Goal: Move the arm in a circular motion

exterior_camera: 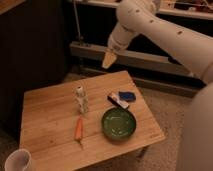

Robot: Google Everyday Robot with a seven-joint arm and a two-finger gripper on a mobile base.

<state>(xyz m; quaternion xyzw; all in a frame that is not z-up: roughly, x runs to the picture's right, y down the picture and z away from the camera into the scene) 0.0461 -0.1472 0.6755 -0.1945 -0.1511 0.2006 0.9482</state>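
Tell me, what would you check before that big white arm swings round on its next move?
1. Gripper off the table: ok, it hangs in the air over the far edge, touching nothing.
2. Bottle, the tallest thing there, below the gripper: ok, it stands upright and well under it.
3. Carrot, green bowl and packet out of the way: ok, all lie low on the table.
4. Cup clear of the arm: ok, it sits at the near left corner, far from it.
5. Room between the arm and the ledge behind: cannot tell from this one view.
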